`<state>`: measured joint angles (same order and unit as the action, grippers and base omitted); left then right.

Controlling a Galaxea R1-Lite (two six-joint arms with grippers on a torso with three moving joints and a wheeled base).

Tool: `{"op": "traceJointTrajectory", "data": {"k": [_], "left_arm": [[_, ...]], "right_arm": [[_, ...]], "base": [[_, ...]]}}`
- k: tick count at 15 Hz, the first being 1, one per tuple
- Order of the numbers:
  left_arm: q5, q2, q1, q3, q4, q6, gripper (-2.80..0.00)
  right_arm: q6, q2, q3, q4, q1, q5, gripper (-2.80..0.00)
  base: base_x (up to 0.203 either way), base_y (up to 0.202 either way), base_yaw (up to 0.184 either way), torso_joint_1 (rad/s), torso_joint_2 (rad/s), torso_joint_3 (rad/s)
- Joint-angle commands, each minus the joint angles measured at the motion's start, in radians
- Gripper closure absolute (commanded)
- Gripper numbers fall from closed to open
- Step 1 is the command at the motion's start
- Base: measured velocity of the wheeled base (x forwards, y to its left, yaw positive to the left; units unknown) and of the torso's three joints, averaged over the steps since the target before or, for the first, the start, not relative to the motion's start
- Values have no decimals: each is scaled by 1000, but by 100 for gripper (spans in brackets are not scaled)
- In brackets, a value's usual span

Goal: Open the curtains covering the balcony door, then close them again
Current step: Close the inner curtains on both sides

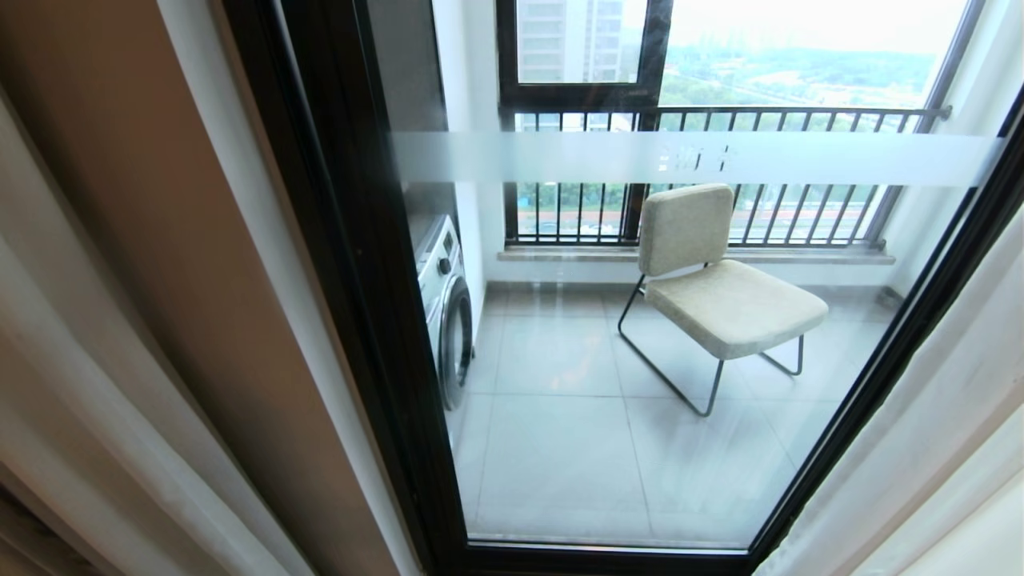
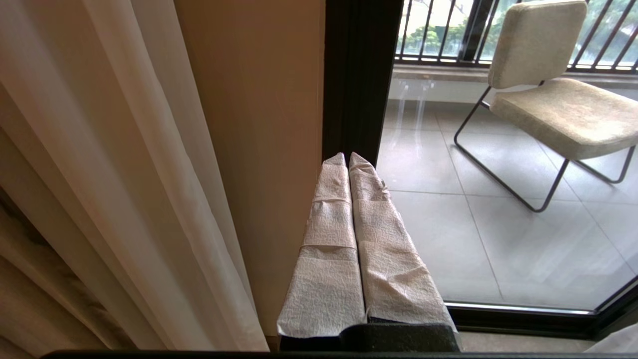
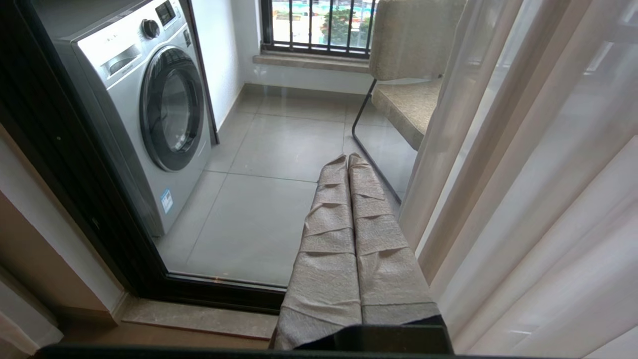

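1. Curtains (image 1: 120, 336) hang drawn aside at both edges of the head view, so you see the door (image 1: 352, 280) uncovered in the middle of the frame.
2. On the left of that frame the beige panel and a white sheer lie in folds; a sheer (image 1: 936, 432) fills the lower right corner.
3. Through the glass you see a frosted band (image 1: 560, 158) across the upper part, a chair (image 1: 712, 280) at centre right and a washer (image 1: 448, 312) at centre left.
4. Left gripper (image 2: 348, 157) shows in the lower middle of its wrist frame, with its wrapped fingers (image 2: 329, 249) pressed together and holding nothing. It points toward the dark door frame, and the curtain folds fill the left half of that frame.
5. Right gripper (image 3: 347, 157) sits in the lower middle of its wrist frame, fingers (image 3: 384, 259) also pressed together and empty. The sheer hangs just beside it in the right half, and the washer stands in the upper left behind the glass.
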<state>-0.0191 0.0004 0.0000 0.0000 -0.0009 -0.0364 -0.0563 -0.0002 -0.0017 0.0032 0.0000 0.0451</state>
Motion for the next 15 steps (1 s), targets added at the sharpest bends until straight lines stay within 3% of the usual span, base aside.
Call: {"op": "traceJointTrajectory", "data": {"k": [1, 11, 15], "left_arm": [[-1, 0, 0, 0, 0, 0, 0], [-5, 0, 0, -31, -5, -3, 0], [-110, 0, 0, -142, -3, -29, 0]], "right_arm": [[0, 0, 0, 0, 0, 1, 0], [0, 0, 0, 0, 0, 1, 0], [0, 0, 0, 0, 0, 1, 0]], "base": [[0, 0, 0, 0, 0, 0], [0, 0, 0, 0, 0, 0], [0, 0, 0, 0, 0, 0]]}}
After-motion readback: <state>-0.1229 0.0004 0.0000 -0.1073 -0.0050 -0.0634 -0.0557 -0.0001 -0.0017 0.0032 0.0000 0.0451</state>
